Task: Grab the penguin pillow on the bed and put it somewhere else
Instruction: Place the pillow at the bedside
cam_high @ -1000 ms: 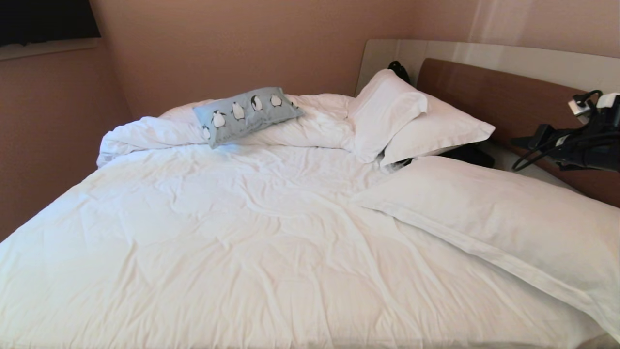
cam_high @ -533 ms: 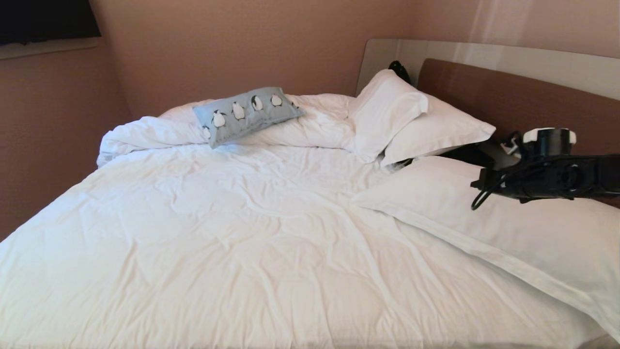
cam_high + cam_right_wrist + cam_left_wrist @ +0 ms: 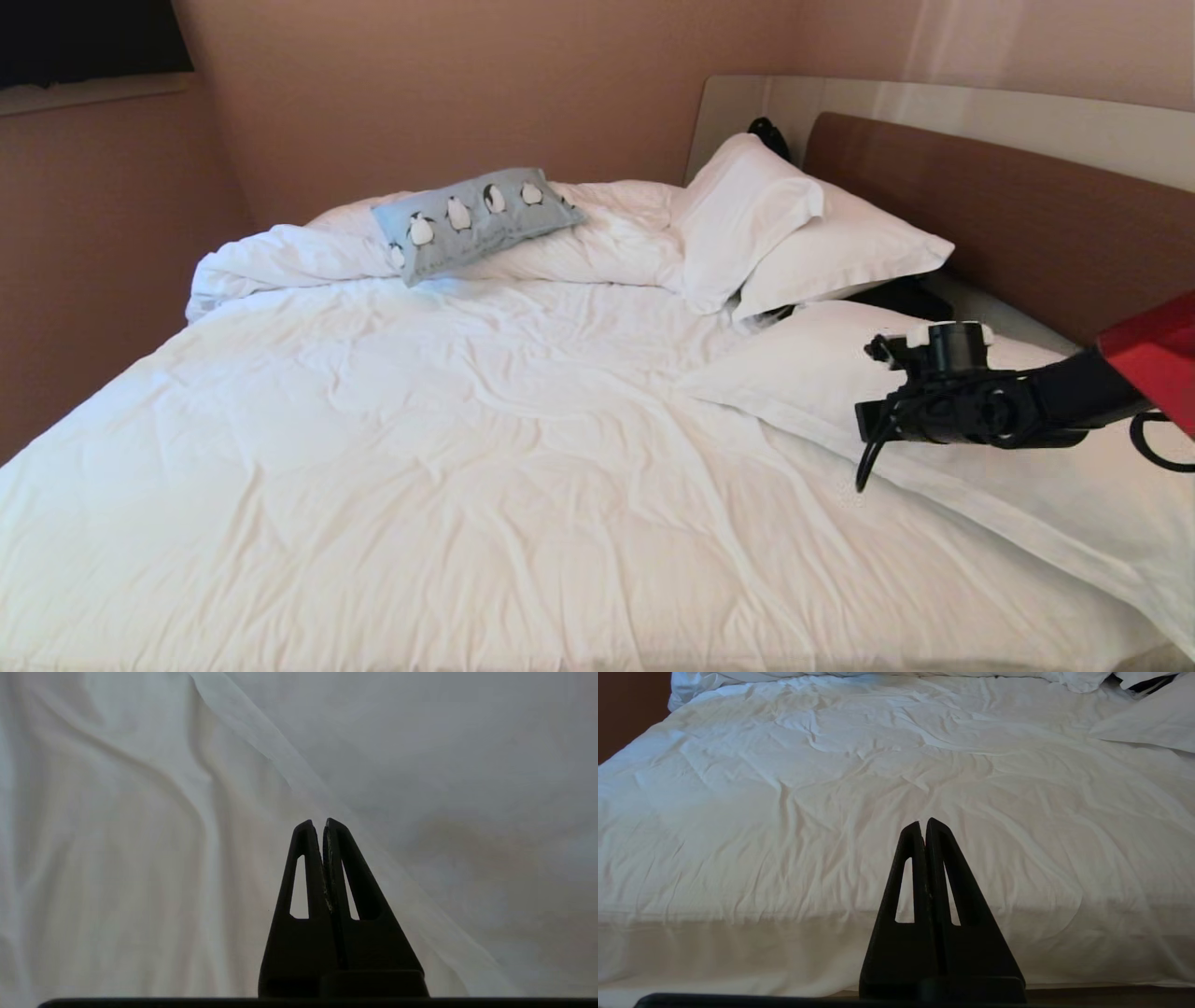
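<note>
The bed (image 3: 485, 467) fills the view. The penguin pillow (image 3: 474, 219) lies at its far side on the bunched duvet (image 3: 280, 257), untouched. The right gripper (image 3: 317, 823), fingers pressed together and empty, hangs over a white pillow (image 3: 980, 467), well apart. The approach step is in hand; next, reach across and open. The left gripper (image 3: 923, 822), fingers together, sits at the near edge.

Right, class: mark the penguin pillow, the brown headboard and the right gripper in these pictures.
penguin pillow (image 3: 476, 219), head view, middle of its printed face.
brown headboard (image 3: 990, 201), head view, bare front panel.
right gripper (image 3: 323, 826), right wrist view, between the tips of the shut jaws.
</note>
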{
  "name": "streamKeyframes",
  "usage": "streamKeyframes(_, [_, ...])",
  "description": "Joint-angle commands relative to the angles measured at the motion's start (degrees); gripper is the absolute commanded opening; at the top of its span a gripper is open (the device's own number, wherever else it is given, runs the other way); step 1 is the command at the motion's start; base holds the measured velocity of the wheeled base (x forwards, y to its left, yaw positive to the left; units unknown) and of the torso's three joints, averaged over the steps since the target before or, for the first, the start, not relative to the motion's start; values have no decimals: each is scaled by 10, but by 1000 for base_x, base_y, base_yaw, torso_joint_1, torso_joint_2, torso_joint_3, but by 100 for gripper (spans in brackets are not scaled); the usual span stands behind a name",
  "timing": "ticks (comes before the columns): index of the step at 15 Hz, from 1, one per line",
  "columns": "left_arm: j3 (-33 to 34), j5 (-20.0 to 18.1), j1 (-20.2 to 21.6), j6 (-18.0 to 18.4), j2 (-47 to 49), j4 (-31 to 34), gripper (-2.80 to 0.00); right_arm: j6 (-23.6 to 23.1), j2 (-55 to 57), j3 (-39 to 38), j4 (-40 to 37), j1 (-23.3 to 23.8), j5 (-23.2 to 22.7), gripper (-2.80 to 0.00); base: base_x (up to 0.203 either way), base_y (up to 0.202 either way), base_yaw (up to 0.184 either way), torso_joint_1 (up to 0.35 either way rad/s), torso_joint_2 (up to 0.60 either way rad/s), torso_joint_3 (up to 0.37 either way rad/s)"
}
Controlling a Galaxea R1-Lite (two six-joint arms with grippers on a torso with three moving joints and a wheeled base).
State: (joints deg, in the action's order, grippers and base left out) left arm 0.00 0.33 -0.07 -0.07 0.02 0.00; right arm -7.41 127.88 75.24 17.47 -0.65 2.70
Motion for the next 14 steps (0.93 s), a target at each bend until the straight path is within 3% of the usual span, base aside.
streamKeyframes(1, [1,0,0,0,0,0,-280,-49,29,-13,155,-20,62,-280,0,0,0,0,0,0])
streamKeyframes(2, [0,0,0,0,0,0,-280,-59,41,-17,177,-26,72,-280,0,0,0,0,0,0])
streamKeyframes(3, [0,0,0,0,0,0,-280,-68,52,-18,199,-31,86,0,0,0,0,0,0,0])
streamKeyframes(8, [0,0,0,0,0,0,-280,-126,106,-18,280,-70,166,0,0,0,0,0,0,0])
streamKeyframes(14, [0,0,0,0,0,0,-280,-321,227,-12,501,-82,193,0,0,0,0,0,0,0])
